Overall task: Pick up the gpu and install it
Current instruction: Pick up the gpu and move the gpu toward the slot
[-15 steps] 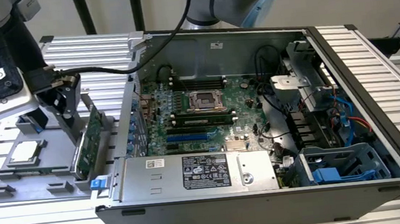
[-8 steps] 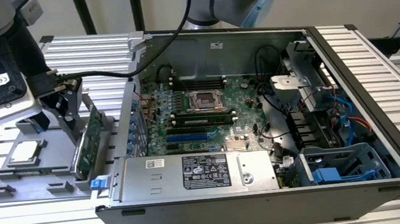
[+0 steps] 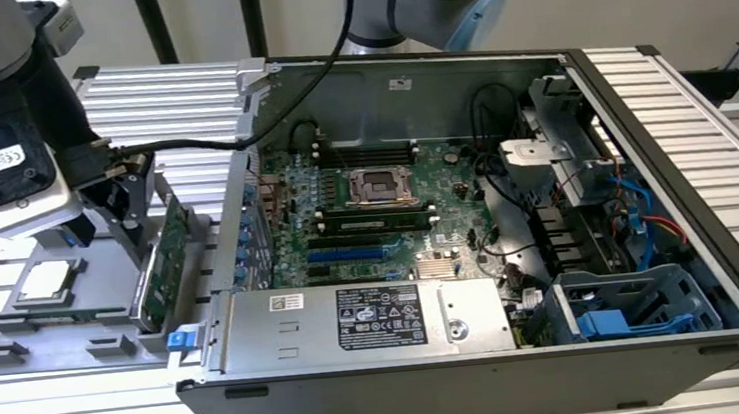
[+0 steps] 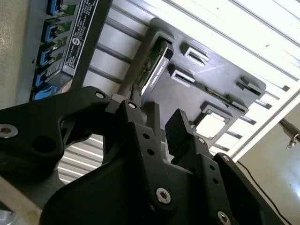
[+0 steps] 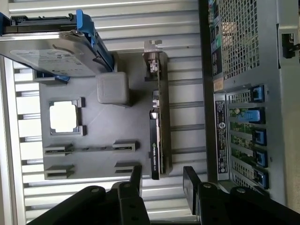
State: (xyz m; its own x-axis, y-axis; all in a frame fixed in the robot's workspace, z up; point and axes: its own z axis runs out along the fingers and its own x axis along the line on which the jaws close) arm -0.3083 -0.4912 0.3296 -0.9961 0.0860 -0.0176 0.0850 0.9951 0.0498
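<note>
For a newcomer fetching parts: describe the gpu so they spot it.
Beside the open computer case, on the exterior view's left, sits a grey tray. The gpu stands on edge in it, a thin green card, unlike the flat square chip nearby.

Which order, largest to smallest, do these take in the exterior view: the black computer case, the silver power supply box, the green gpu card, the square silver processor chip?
1. black computer case
2. silver power supply box
3. green gpu card, seen almost edge-on, so it looks narrow
4. square silver processor chip
</note>
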